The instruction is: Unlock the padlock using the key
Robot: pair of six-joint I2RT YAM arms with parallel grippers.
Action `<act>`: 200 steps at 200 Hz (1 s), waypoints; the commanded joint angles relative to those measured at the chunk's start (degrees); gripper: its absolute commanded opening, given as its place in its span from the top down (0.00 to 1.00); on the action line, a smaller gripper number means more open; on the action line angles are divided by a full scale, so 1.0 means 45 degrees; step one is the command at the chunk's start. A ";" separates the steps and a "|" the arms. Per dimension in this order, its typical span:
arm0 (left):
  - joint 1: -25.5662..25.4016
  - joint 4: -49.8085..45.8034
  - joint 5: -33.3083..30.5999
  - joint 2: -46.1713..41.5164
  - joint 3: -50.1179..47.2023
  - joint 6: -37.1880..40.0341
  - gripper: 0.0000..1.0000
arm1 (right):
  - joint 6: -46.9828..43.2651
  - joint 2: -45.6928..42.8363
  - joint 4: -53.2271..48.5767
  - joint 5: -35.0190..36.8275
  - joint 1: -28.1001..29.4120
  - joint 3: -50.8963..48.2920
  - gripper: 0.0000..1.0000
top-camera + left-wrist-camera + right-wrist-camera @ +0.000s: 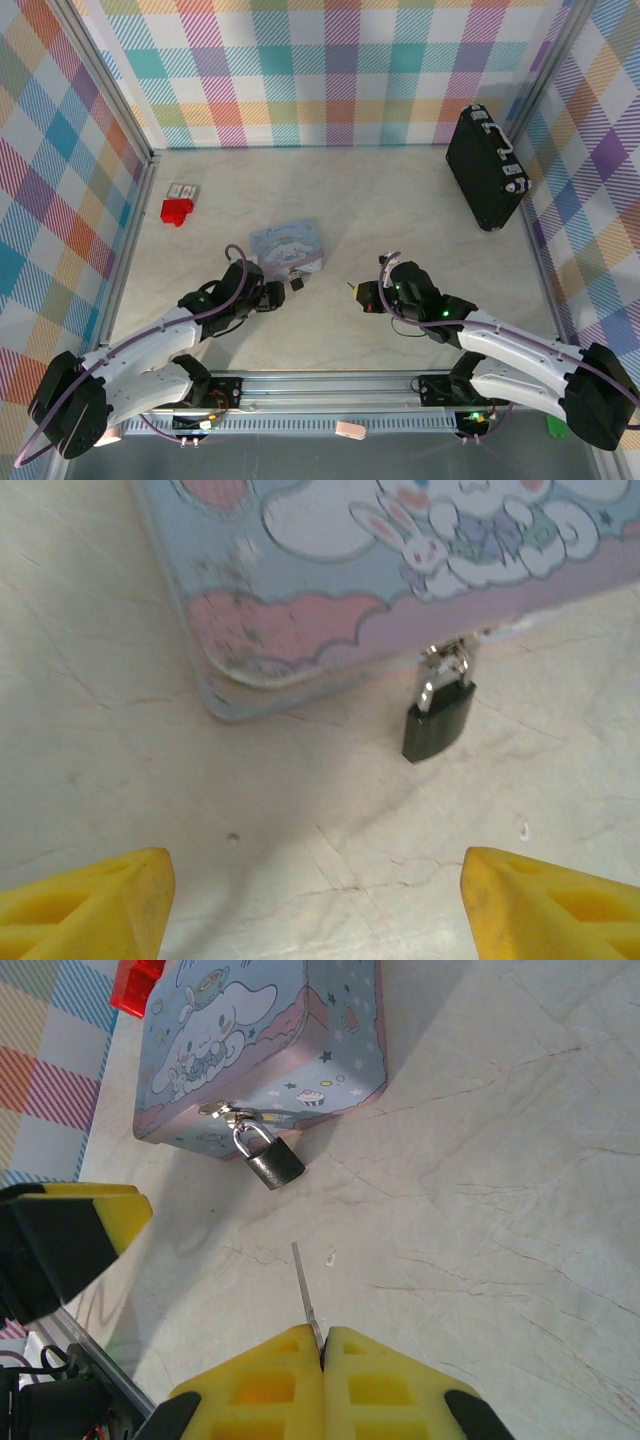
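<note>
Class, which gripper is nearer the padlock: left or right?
Left. The left gripper is open just beside the padlock; the right gripper, pinching the key, is farther off opposite.

— The padlock (272,1165)?
— Small, dark, its silver shackle closed through the hasp of the tin (330,1050), body resting on the table.
— The key (306,1295)?
— Thin, silvery, pinched in the right gripper (322,1345); the padlock sits at its eleven o'clock, apart.

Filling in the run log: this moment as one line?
left gripper open, padlock ahead | right gripper shut on key, tip apart from padlock | padlock hangs on tin latch
</note>
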 commanded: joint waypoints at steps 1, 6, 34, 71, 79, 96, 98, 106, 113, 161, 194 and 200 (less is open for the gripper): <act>-0.0101 0.2790 0.1067 -0.0558 -0.0739 -0.0366 0.25 | 0.0224 0.0182 0.0541 -0.0353 -0.0021 0.0353 1.00; -0.0101 0.3093 0.1109 -0.0586 -0.0864 -0.0403 0.25 | 0.0245 0.0213 0.0573 -0.0376 -0.0024 0.0355 1.00; -0.0121 0.4421 0.1354 -0.0170 -0.1285 -0.0472 0.25 | 0.0321 0.0310 0.0735 -0.0447 -0.0025 0.0393 1.00; -0.0140 0.6392 0.1439 0.1081 -0.1679 -0.0725 0.26 | 0.0349 0.0311 0.0813 -0.0447 -0.0025 0.0395 1.00; -0.0156 0.6737 0.1381 0.1364 -0.1700 -0.0803 0.26 | 0.0365 0.0326 0.0811 -0.0447 -0.0025 0.0394 1.00; -0.0236 0.7458 0.1282 0.1969 -0.1685 -0.0857 0.27 | 0.0402 0.0349 0.0850 -0.0427 -0.0025 0.0364 1.00; -0.0242 0.7511 0.1251 0.2046 -0.1672 -0.0855 0.27 | 0.0394 0.0350 0.0852 -0.0427 -0.0025 0.0372 1.00; -0.0292 0.7709 0.1140 0.2341 -0.1613 -0.0867 0.28 | 0.0417 0.0351 0.0877 -0.0440 -0.0025 0.0350 1.00; -0.0315 0.7813 0.1057 0.2610 -0.1556 -0.0867 0.29 | 0.0431 0.0351 0.0927 -0.0427 -0.0020 0.0323 1.00; -0.0355 0.8639 0.0353 0.4064 -0.1370 -0.1288 0.31 | 0.0575 0.0254 0.1332 -0.0393 -0.0015 0.0063 1.00; -0.0365 0.9523 0.0277 0.5118 -0.1290 -0.1547 0.34 | 0.0521 0.0272 0.1380 -0.0476 0.0014 0.0042 1.00; -0.0366 0.9639 0.0272 0.5281 -0.1261 -0.1564 0.35 | 0.0491 0.0272 0.1370 -0.0499 -0.0005 0.0042 1.00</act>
